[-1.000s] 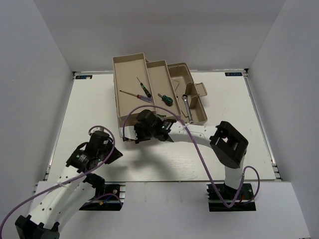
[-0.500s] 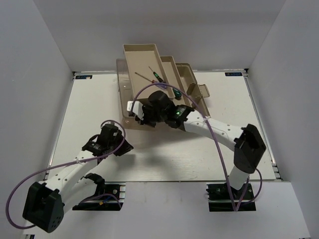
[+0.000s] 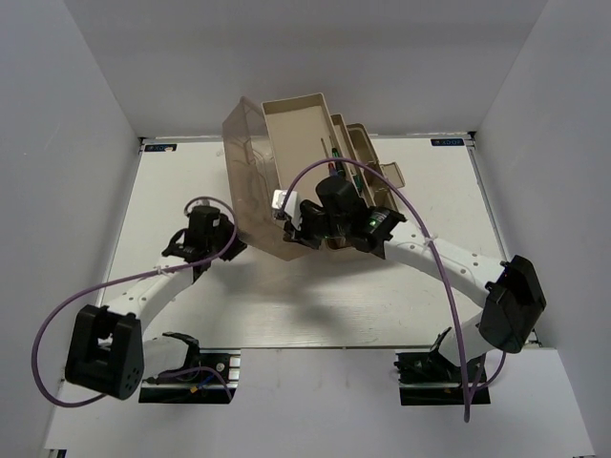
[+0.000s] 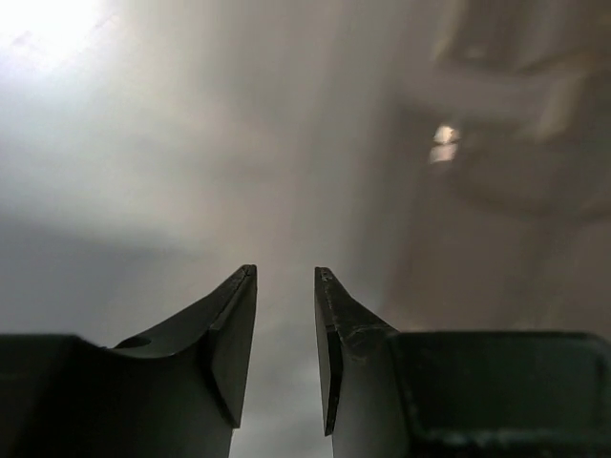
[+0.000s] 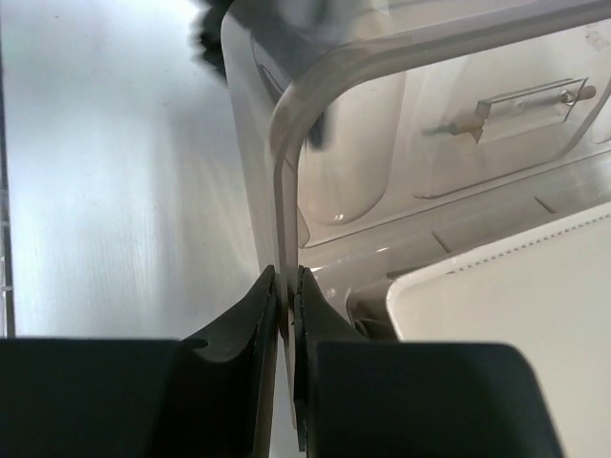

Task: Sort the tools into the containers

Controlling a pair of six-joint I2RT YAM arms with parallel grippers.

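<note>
The beige toolbox stands at the back middle, its trays [image 3: 298,124] raised and tilted. Its translucent brown lid [image 3: 252,186] hangs at the left side. My right gripper [image 3: 286,212] is shut on the lid's edge; in the right wrist view the jaws [image 5: 284,279] pinch the thin clear rim [image 5: 283,191]. My left gripper [image 3: 225,240] is open and empty just left of the lid; in the left wrist view its jaws [image 4: 285,273] face a blurred brown surface [image 4: 496,191]. A few screwdrivers [image 3: 334,157] show as thin slivers in the trays. The wrenches are hidden.
The white table [image 3: 382,296] is walled by grey panels on three sides. The toolbox base bin and pale handle [image 3: 387,176] sit right of the raised trays. Purple cables loop over both arms.
My right gripper has swung the lid and trays up and to the right, folding the toolbox. My left arm has moved forward to the lid's left side.
</note>
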